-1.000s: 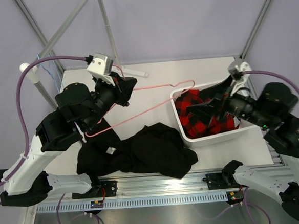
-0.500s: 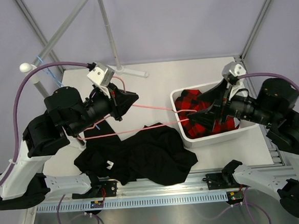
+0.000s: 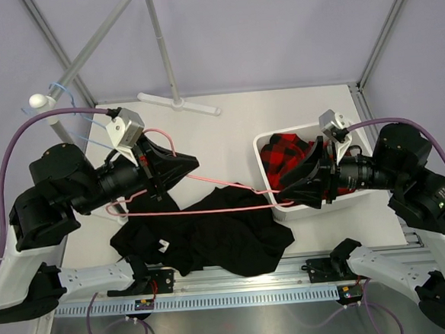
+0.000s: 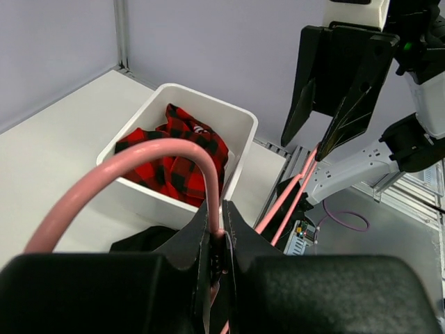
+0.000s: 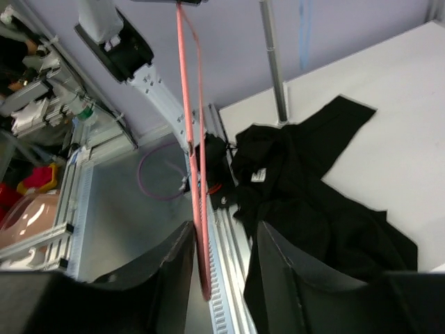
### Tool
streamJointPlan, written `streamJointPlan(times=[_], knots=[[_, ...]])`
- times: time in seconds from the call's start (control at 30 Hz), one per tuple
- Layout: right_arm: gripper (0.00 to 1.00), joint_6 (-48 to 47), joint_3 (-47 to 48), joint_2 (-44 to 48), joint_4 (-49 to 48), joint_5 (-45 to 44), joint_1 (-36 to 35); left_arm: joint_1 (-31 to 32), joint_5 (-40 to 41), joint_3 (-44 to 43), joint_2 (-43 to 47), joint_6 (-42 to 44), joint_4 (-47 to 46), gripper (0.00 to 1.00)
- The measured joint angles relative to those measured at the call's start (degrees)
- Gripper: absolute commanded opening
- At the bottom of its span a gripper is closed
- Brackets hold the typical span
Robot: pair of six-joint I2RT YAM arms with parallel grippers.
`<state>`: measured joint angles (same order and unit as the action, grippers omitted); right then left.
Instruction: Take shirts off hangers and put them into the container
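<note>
At far left, elbow drawn back past the edge of the counter (image 3: 227, 128), forearm level and aimed to the right, camera block riding on top. Left hand (image 3: 187, 163) pinched together on a curved end of the pink hanger (image 3: 203, 211). Seen from the left wrist, fingers (image 4: 188, 243) pressed on either side of the pink bend, no gap between them.

Hanger stretched sideways between the two arms, lifted off the counter, its thin wires running rightward.

Beneath it, black shirt (image 3: 212, 240) crumpled on the counter at the near edge, white neck label (image 3: 164, 245) facing up.

Right of centre, white basket (image 3: 285, 212) with the red-and-black plaid shirt (image 3: 282, 151) bundled inside.

At right, forearm level and pointing left across the basket's near wall. Right hand (image 3: 285, 189) at the basket's near-left corner, fingers (image 5: 167, 278) apart, straddling the hanger's wire without squeezing it; wire closer to one finger than the other.
</note>
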<state>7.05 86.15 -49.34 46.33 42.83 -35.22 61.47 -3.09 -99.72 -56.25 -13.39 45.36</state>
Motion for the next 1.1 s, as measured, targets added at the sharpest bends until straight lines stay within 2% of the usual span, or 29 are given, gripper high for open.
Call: streamJointPlan(times=[0.1, 0.13, 0.17, 0.2, 0.27, 0.3, 0.33, 0.47, 0.57, 0.63, 0.73, 0.9, 1.1], knots=[[0.43, 0.9, -2.2, 0.5, -1.5, 3.0, 0.0, 0.0, -0.6, 0.0, -0.3, 0.0, 0.0, 0.00], [0.34, 1.1, -2.9, 0.6, -1.9, 4.0, 0.0, 0.0, -0.9, 0.0, -0.5, 0.0, 0.0, 0.00], [0.17, 1.3, -3.4, 0.7, -2.3, 5.0, 0.0, 0.0, -1.1, 0.0, -0.7, 0.0, 0.0, 0.00], [0.01, 1.4, -3.8, 0.8, -2.7, 5.7, 0.0, 0.0, -1.2, 0.0, -1.0, 0.0, 0.0, 0.07], [0.00, 1.9, -4.5, 1.1, -3.3, 7.6, 0.0, -0.2, -1.0, 0.0, -1.5, 0.0, 0.0, 0.55], [0.00, 2.1, -4.9, 1.4, -4.0, 7.8, 0.0, -0.2, -0.7, 0.0, -1.7, -0.3, -0.1, 0.85], [0.00, 2.5, -5.3, 1.7, -4.4, 7.8, 0.0, -0.2, 0.0, 0.0, -1.8, -0.1, -0.1, 0.97], [0.00, 3.4, -6.2, 2.6, -4.6, 3.5, 0.1, 0.1, 9.8, 3.6, 0.3, -2.3, -3.0, 0.99], [0.00, 3.0, -5.9, 2.8, -4.1, -4.8, 0.0, 0.0, 19.2, 8.7, 5.1, -3.3, -3.6, 0.99], [0.00, 2.9, -5.6, 2.8, -3.5, -11.8, 0.0, 0.0, 22.7, 9.9, 7.5, -3.5, -3.6, 0.99], [0.00, 2.8, -5.0, 2.4, -3.2, -20.0, 0.0, 0.0, 24.4, 9.0, 8.4, -3.6, -3.8, 0.99], [0.00, 2.3, 1.1, -0.2, -1.4, -27.0, 0.0, 0.0, 24.7, 9.6, 4.7, -4.4, -2.3, 0.99], [0.00, 1.7, 7.3, -1.6, -1.7, -35.6, 0.0, 0.0, 27.3, 21.7, -0.7, -8.1, 1.0, 0.99]])
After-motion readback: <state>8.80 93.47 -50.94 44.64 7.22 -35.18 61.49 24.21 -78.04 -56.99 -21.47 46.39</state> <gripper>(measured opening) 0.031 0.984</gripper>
